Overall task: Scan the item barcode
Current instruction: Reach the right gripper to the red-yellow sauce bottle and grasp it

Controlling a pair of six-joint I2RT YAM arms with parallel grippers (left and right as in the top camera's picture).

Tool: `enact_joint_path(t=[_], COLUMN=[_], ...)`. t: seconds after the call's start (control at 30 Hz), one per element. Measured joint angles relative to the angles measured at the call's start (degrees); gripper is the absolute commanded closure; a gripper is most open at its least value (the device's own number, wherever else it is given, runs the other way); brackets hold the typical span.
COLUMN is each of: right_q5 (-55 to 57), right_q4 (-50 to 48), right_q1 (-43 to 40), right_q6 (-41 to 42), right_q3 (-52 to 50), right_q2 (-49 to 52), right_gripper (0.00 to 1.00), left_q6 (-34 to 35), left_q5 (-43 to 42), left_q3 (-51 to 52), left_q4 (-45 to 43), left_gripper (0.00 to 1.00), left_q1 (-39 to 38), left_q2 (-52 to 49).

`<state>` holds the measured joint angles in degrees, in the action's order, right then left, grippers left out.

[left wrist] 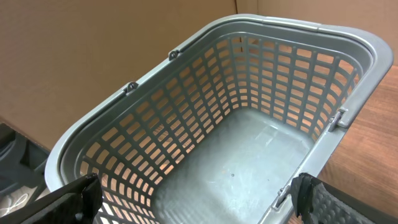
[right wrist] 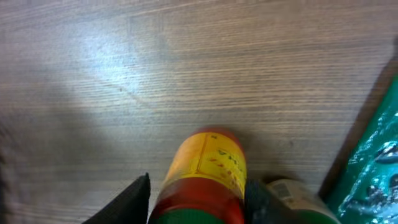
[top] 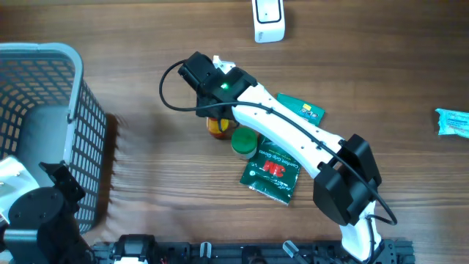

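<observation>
At centre frame in the overhead view, my right gripper [right wrist: 198, 196] straddles the yellow bottle [right wrist: 208, 163], one finger [right wrist: 127, 202] on each side of its red band. The jaws sit close against it, though I cannot tell whether they pinch it.

A green-lidded jar [top: 245, 142] stands just beside the bottle at lower right, lid on, contents hidden. A green 3M packet [top: 271, 173] lies beyond the jar.

At the left edge, the grey basket [left wrist: 205, 37] shows only its lattice walls and pale floor. My left gripper [left wrist: 196, 200] hangs over its near rim with jaws spread wide.

Bare wood runs from the bottle to the upper left. The white scanner [top: 268, 20] sits at the top edge, well apart from the bottle.
</observation>
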<state>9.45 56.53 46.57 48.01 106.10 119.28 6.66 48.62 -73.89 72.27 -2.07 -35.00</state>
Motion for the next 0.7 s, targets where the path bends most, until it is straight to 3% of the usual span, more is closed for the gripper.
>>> enact_joint_path(t=[0.33, 0.5, 0.7], right_q5=[2.21, 6.82, 12.44], right_q4=[4.09, 8.76, 13.0], right_q1=[-2.95, -10.6, -26.4], right_q6=[-2.99, -8.87, -10.4], right_q3=[1.95, 5.18, 6.23], right_q2=[-0.13, -4.24, -8.83], right_gripper=[0.68, 0.61, 0.57], left_q6=[-0.02, -0.02, 0.0], left_q5=[0.0, -0.02, 0.0], left_q3=[0.0, 0.0, 0.0], left_q4=[0.04, 0.0, 0.0], left_gripper=[0.0, 0.0, 0.0], left_q1=[0.0, 0.0, 0.0], left_q2=[0.0, 0.0, 0.0])
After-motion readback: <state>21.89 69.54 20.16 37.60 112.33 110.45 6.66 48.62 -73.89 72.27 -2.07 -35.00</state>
